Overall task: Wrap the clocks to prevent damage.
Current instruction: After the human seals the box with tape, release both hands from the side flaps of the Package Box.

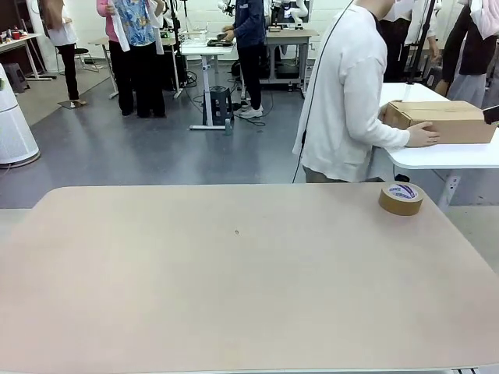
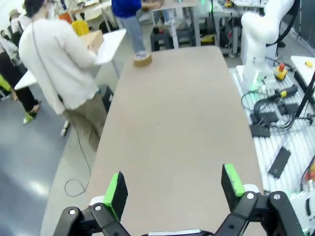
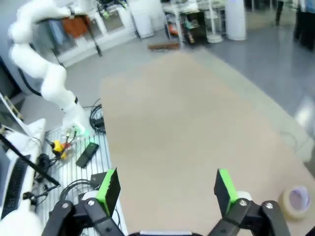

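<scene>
The clocks are out of view. My left gripper (image 2: 174, 189) hovers open over the bare tan table (image 2: 182, 123), nothing between its green pads. Over the table's other end my right gripper (image 3: 167, 189) stands open as well and holds nothing. A person in a white top (image 1: 347, 93) stands at the far side, turned away, with both hands on a brown cardboard box (image 1: 444, 121) on a white side table (image 1: 460, 156).
A brown tape roll (image 1: 401, 198) lies flat near the table's far right corner, also seen as the tape roll (image 2: 142, 59) and the tape roll (image 3: 295, 201). Cables and small tools lie on the robot's base beside the table (image 2: 275, 118). Other people stand far behind.
</scene>
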Robot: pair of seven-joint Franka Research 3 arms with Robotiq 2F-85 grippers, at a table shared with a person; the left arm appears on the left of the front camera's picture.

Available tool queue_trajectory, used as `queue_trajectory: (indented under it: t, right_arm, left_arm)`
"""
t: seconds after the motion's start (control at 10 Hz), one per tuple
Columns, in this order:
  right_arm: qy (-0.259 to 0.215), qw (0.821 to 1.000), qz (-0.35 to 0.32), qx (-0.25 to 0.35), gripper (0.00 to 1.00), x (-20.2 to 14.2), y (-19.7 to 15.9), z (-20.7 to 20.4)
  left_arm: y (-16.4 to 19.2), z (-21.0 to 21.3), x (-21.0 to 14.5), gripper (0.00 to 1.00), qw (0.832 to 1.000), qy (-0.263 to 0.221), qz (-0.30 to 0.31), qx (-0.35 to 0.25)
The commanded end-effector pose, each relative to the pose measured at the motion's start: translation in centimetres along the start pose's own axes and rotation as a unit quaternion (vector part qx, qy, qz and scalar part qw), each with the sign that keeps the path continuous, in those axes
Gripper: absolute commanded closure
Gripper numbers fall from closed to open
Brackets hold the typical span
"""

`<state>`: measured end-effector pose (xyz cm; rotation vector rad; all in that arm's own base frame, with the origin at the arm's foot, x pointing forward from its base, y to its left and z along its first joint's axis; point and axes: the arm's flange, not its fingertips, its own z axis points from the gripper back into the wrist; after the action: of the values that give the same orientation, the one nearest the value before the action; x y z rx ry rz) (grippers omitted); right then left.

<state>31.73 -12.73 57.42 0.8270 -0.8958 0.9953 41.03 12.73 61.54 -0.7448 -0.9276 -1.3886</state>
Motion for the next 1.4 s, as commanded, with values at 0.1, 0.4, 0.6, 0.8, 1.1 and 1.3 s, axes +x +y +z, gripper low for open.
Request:
queue_trajectory:
  t: [0.1,0.4,0.6,0.8,1.1,1.3]
  right_arm:
    - [-0.012,0.998,0.062,0.013,0.00,-1.8,1.2,1.0]
    - [-0.001,0.997,0.075,0.013,0.00,-2.4,2.8,2.0]
    - [0.004,0.998,0.068,0.002,0.00,-2.3,2.8,1.9]
    - [0.017,0.998,0.064,-0.011,0.00,-2.0,2.8,1.3]
    - [0.020,0.998,0.062,0.001,0.00,-2.2,3.1,2.6]
    - [0.020,0.998,0.062,0.001,0.00,-2.2,3.1,2.6]
  left_arm:
    - [-1.4,3.3,-1.6,0.00,0.999,-0.036,0.035,0.005]
    - [-4.0,4.8,-2.5,0.00,0.999,-0.037,0.036,0.013]
    - [-4.4,5.0,-2.4,0.00,0.998,-0.026,0.051,0.039]
    - [-4.4,4.5,-2.2,0.00,0.996,0.000,0.056,0.062]
    - [-4.0,5.9,-2.5,0.00,0.998,-0.026,0.047,0.033]
    - [-4.0,5.9,-2.5,0.00,0.998,-0.026,0.047,0.033]
